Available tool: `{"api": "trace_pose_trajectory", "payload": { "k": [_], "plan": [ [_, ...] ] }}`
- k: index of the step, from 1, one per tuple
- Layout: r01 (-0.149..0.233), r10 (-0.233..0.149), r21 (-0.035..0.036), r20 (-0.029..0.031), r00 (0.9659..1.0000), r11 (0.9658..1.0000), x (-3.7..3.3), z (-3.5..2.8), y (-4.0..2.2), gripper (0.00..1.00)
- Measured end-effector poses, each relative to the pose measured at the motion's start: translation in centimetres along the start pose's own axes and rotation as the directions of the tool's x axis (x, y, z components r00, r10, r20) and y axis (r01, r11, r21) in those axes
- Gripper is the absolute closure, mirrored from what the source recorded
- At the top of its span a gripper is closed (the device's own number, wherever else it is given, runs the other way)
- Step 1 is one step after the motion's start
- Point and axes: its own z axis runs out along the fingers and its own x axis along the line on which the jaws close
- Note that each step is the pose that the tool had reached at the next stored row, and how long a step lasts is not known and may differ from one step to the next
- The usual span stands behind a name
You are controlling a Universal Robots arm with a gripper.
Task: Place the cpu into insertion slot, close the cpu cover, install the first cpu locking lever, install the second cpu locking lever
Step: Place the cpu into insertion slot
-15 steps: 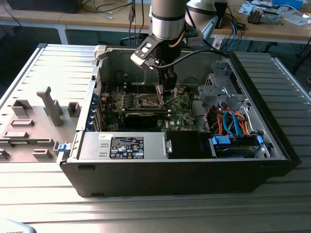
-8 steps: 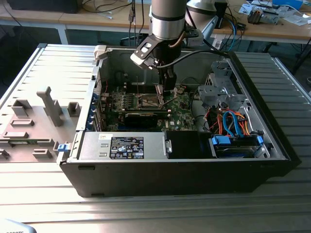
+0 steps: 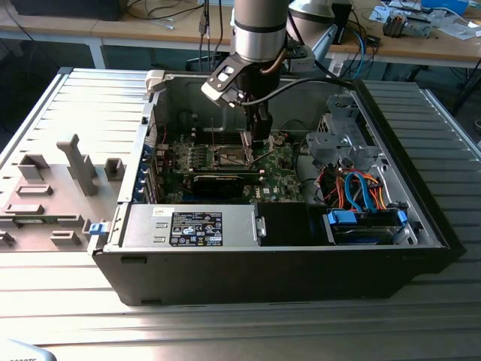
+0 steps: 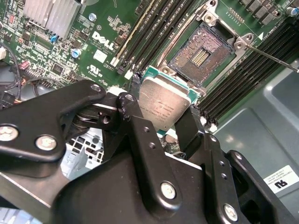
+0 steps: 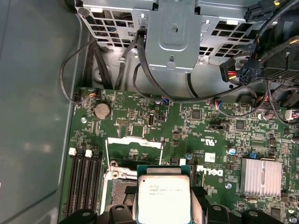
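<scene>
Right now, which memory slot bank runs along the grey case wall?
The memory slot bank across the insertion slot from the finned heatsink; the other bank lies on the heatsink's side.

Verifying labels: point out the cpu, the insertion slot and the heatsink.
cpu (image 4: 163,103), second wrist view, middle of its silver top.
insertion slot (image 4: 202,57), second wrist view, centre of the recess.
heatsink (image 5: 261,176), first wrist view, middle of its fins.

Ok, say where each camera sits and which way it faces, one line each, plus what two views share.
Exterior view: off the arm, looking down into the open computer case; arm and hand show.
First wrist view: on the wrist, facing the green board; the hand shows gripping the chip.
Second wrist view: on the wrist, facing the bare socket; the hand's black fingers show.
Both wrist views share the chip.
</scene>
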Motion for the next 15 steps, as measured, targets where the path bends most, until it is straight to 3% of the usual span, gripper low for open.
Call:
{"api": "trace_pose_trajectory", "payload": {
  "k": [11,15],
  "plan": [
    [-0.027,0.027,0.0002,0.0018,0.9996,0.9996,0.17,0.17,-0.04,0.46],
    [-0.031,0.031,0.0002,0.0020,0.9995,0.9995,0.50,0.19,-0.49,0.46]
  ]
}}
